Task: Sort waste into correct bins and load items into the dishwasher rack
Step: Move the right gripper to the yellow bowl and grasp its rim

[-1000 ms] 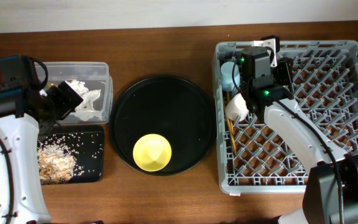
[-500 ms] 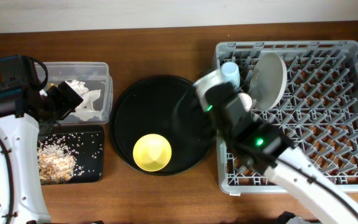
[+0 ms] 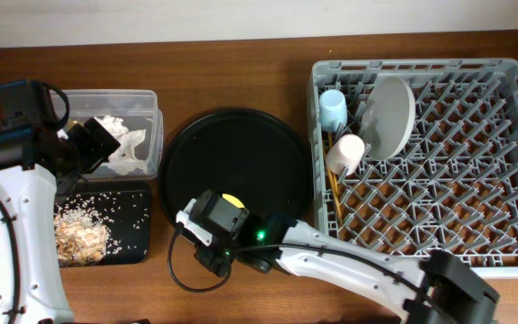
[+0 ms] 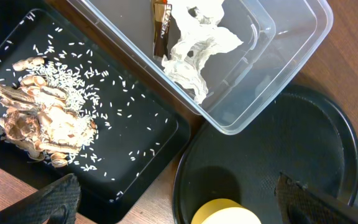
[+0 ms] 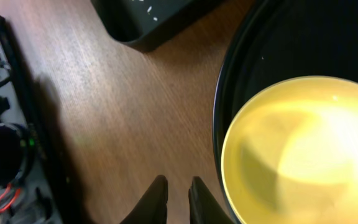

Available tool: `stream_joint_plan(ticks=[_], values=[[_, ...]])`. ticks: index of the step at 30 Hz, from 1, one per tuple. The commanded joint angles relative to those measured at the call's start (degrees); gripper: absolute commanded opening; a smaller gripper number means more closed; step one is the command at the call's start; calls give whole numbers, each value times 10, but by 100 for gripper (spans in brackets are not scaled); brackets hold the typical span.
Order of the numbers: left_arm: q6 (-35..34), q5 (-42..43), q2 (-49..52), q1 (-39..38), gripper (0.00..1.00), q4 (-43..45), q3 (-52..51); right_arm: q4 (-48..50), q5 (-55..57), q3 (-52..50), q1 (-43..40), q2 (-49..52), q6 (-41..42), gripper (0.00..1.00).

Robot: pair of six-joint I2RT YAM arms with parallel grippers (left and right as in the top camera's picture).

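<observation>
The yellow bowl (image 5: 303, 149) sits at the front of the round black tray (image 3: 236, 153); in the overhead view only a sliver (image 3: 230, 198) shows beside my right arm. My right gripper (image 5: 178, 199) is slightly open and empty, low over the wood just left of the bowl; it also shows in the overhead view (image 3: 200, 247). My left gripper (image 4: 179, 205) is open and empty above the bins. The clear tub (image 3: 147, 99) holds white tissue (image 4: 197, 46) and the brown wrapper (image 4: 160, 28). The flat black tray (image 3: 133, 225) holds food scraps (image 4: 42, 124) with rice.
The dishwasher rack (image 3: 511, 72) at the right holds the light-blue cup (image 3: 333, 108), the pink cup (image 3: 345, 153), the grey plate (image 3: 389, 117) standing on edge, and the chopsticks (image 3: 334, 193) along its left side. My right arm stretches across the table's front.
My right arm left the grey plate standing in the rack and swung left and forward, now low over the yellow bowl. The left arm has not moved.
</observation>
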Motion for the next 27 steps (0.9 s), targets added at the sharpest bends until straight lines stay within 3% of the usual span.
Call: stream_joint_plan(ticks=[1,8,27], values=[[1,2,-10,1,99,-1,4,22,-6,0,1,43,5,20],[1,2,-10,1,99,-1,4,32,54,0,1,66,4,33],[1,2,-10,1,99,-1,4,16,83,-1,1,92,2,26]])
